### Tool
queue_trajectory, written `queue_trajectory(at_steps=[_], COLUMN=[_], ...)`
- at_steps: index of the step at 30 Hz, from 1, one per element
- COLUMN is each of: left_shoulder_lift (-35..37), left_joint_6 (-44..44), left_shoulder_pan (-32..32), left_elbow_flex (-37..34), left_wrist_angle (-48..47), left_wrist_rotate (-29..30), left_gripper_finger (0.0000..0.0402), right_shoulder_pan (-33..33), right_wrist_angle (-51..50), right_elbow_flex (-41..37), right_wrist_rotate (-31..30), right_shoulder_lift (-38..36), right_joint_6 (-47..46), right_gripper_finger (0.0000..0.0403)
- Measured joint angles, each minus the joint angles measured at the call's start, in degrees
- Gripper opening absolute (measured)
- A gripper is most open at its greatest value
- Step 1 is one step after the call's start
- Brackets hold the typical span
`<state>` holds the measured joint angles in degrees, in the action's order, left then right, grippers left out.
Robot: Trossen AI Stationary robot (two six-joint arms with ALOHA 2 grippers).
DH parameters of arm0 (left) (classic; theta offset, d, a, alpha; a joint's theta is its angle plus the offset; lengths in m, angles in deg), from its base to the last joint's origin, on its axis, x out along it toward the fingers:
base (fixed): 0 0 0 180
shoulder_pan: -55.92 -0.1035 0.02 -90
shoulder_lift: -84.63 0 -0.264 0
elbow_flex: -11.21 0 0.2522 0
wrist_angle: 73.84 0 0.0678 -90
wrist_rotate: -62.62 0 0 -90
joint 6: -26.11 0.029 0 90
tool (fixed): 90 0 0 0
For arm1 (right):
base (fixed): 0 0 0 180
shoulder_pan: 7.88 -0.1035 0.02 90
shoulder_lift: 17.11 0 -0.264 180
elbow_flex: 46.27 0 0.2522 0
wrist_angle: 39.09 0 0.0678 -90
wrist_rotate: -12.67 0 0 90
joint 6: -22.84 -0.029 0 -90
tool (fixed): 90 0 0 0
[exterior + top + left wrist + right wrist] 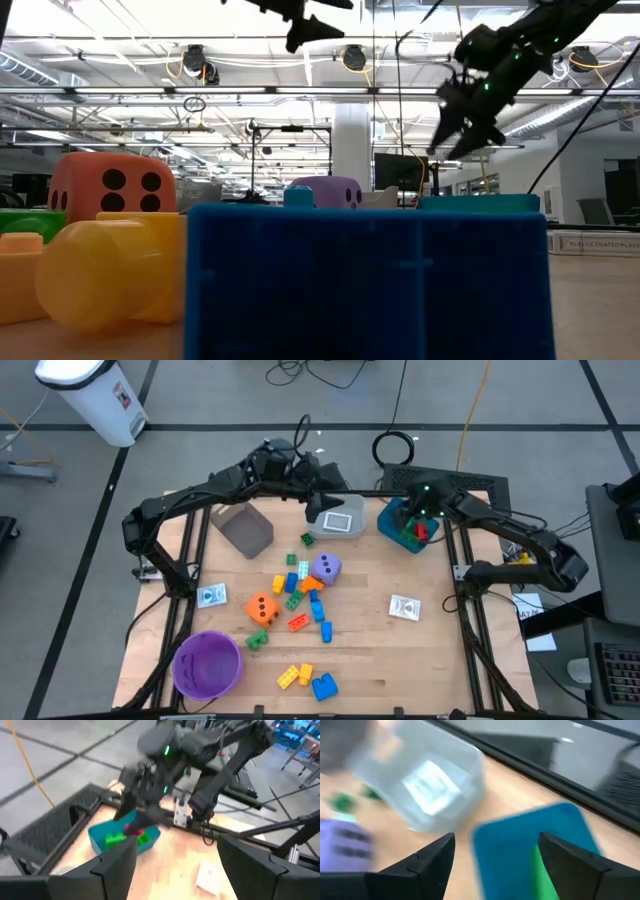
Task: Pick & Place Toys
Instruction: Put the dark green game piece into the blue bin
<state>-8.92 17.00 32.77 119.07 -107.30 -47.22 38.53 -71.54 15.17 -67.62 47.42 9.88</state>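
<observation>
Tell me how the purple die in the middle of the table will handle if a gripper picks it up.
The purple die looks like hollow plastic, so probably light and stiff. Its rounded corners and smooth faces may let it slip or turn between narrow fingers. It is bulkier than the bricks beside it, so it likely needs wide-open jaws.

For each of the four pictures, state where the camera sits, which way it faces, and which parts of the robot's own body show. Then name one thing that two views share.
High view: above the table, looking down at a slant; both arms show.
Low view: at table-top height, level behind a blue brick; both arms hang overhead.
Left wrist view: on the left arm, facing the teal bin and right gripper; own fingers below.
Right wrist view: on the right arm, above the teal bin; own open fingers below.
Shared: the orange die, high and low views.
</observation>
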Motion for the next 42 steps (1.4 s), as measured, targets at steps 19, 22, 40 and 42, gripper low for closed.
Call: queue_trajectory(at_steps=[19, 22, 40, 42], left_shoulder_lift=[0.04, -0.33, -4.09, -4.82], left_joint_6=[5.71, 5.6, 2.17, 3.21], left_shoulder_pan=[5.67, 6.29, 1.84, 1.92], left_elbow_flex=[-4.06, -8.07, -27.05, -27.37], left_wrist_angle=[-32.11, -29.2, -7.81, -7.17], left_wrist_rotate=[13.7, 15.89, 22.06, 22.46], left_gripper_finger=[0.0282, 0.0282, 0.0283, 0.0283], right_shoulder_pan=[-11.33, -11.76, -12.02, -12.02], right_wrist_angle=[12.28, 11.98, 12.47, 12.85], right_elbow_flex=[-0.05, -0.09, -0.46, -1.12], right_wrist_rotate=[12.6, 12.49, 12.59, 12.58], right_shoulder_lift=[-0.86, -0.02, 0.93, 0.97], right_joint_6=[-2.87, -2.71, -2.83, -2.84], right_gripper_finger=[0.0283, 0.0283, 0.0277, 0.0277])
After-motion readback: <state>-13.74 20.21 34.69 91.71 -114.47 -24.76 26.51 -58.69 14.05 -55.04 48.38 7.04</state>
